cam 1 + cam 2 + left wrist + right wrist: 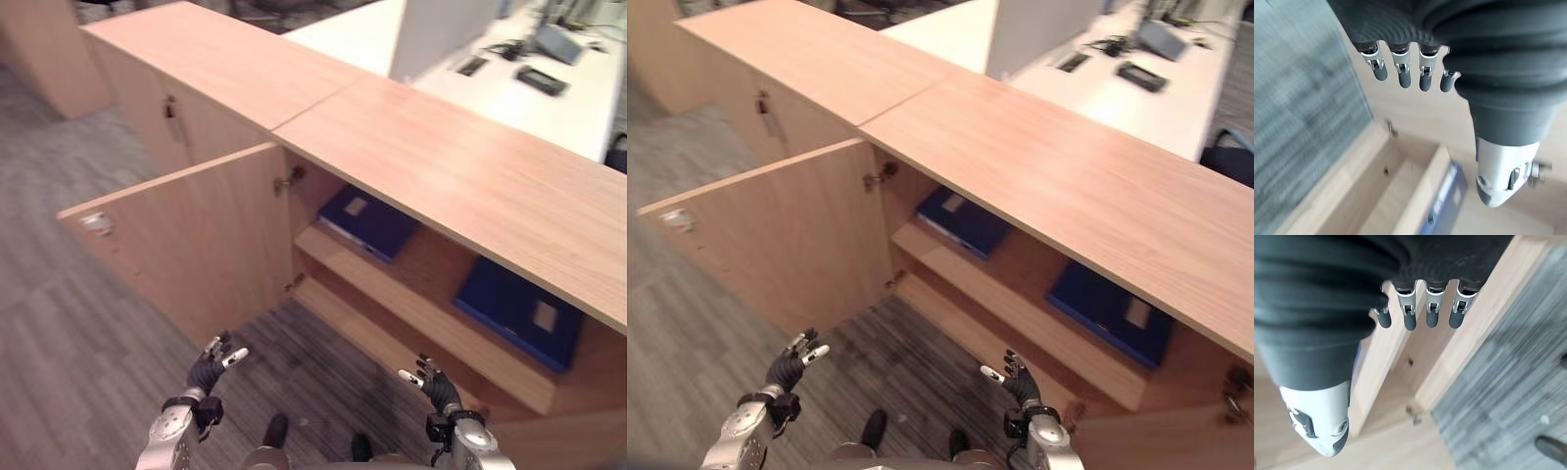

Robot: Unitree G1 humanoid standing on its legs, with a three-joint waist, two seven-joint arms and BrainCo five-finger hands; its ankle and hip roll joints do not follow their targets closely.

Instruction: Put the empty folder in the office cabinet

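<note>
Folder (370, 221) dark blue, lying flat on upper shelf (411, 294) inside cabinet (441, 157), toward left end by hinge; second blue folder (519, 311) on same shelf further right, well apart from first; cabinet door (186, 245) swung open on my left; my left hand (212, 367) low over grey carpet (69, 352) near door, fingers straight and spread, holding nothing; my right hand (434, 383) low before lower shelf edge, fingers likewise loose and empty; white desk (509, 78) beyond cabinet top.
</note>
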